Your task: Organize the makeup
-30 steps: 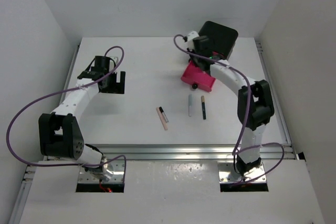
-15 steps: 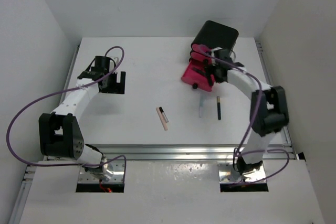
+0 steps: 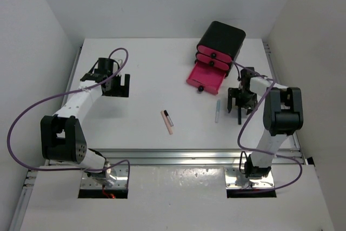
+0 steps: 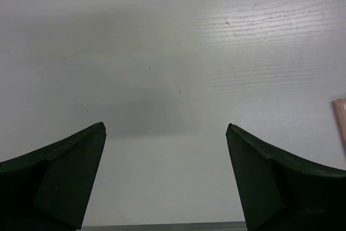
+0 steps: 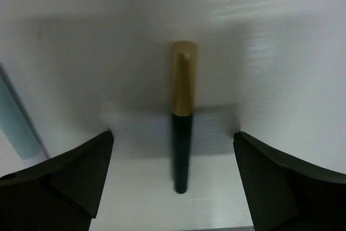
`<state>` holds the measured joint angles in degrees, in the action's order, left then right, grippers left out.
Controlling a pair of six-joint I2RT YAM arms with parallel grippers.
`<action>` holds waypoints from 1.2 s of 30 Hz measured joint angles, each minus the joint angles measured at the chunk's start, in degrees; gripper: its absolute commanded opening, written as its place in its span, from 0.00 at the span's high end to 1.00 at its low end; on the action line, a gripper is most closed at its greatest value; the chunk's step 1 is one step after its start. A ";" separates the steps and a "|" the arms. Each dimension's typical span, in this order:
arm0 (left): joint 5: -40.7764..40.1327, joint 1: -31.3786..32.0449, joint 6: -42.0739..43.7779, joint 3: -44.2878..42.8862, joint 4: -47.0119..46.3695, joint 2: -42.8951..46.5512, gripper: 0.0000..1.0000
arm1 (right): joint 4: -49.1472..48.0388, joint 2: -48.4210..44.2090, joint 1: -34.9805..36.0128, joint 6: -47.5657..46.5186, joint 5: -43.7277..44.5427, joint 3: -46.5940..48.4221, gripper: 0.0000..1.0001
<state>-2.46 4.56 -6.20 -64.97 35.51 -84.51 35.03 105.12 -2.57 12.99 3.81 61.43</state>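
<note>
Makeup here means slim sticks lying flat on a white table (image 3: 146, 63), whose surface shows a fine wood-like grain in the wrist views. A thin black pencil with a gold-coloured cap (image 5: 182, 117) lies directly under the right gripper (image 5: 173, 133). The cap is a smooth cylinder with a flat end, and the body is dark and plain. Just beside it lies a smooth pale-blue tube (image 3: 218, 110); the right wrist view shows only its edge. Near the middle of the table a peach pencil (image 3: 168, 124) and a short pale stick with a black tip (image 3: 168, 117) lie side by side, touching or almost touching. A glossy black box with rounded corners (image 3: 221, 36) stands at the far right. Its lowest pink plastic drawer (image 3: 205, 78) is pulled out and has a small dark knob on the front.

The right arm is folded sharply, with the elbow near the right edge of the table and the forearm coming back toward the box. The wrist points the gripper straight down. Its two black fingers are spread wide, one on each side of the gold-capped pencil, apart from it and gripping nothing.

The left arm stretches forward along the left side. The left gripper (image 4: 166, 128) is raised over bare table, well apart from the makeup, with its fingers wide apart and nothing between them.
</note>
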 measured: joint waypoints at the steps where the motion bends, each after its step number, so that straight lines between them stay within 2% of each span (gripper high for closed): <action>1: 0.04 0.00 0.00 0.00 0.00 0.00 0.00 | 0.22 0.87 -0.04 0.57 -0.28 0.22 0.11; 4: 0.04 -0.15 0.00 0.00 0.00 0.00 0.00 | 1.95 2.19 -0.55 2.01 -0.79 1.73 0.24; 5: 0.04 -0.15 0.00 0.00 0.00 0.00 0.00 | 2.38 2.45 -0.66 2.73 -1.03 2.03 0.36; 8: 0.04 -0.46 0.02 0.00 0.00 0.00 0.00 | 2.80 2.51 -0.68 4.79 -0.52 2.03 0.54; 9: 0.04 -0.63 0.02 0.00 0.00 0.00 0.00 | 2.91 2.51 -0.68 5.31 -0.07 2.01 0.66; 12: 0.00 -1.07 0.00 0.00 0.00 0.00 0.00 | 3.13 2.01 -0.74 6.88 3.13 1.53 0.81; 14: -0.02 -1.18 0.00 0.00 0.00 0.00 0.00 | 3.72 1.92 -0.85 7.58 5.84 1.46 0.87; 16: -0.02 -1.18 0.00 0.00 0.00 0.00 0.00 | 4.35 1.92 -1.09 7.80 8.07 1.46 0.99; 36: -0.04 -1.18 0.00 0.00 0.00 0.00 0.00 | 5.55 1.92 0.46 12.39 11.85 1.46 1.00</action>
<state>-2.50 3.38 -6.20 -64.97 35.51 -84.51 40.58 107.04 -2.11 25.39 15.66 62.89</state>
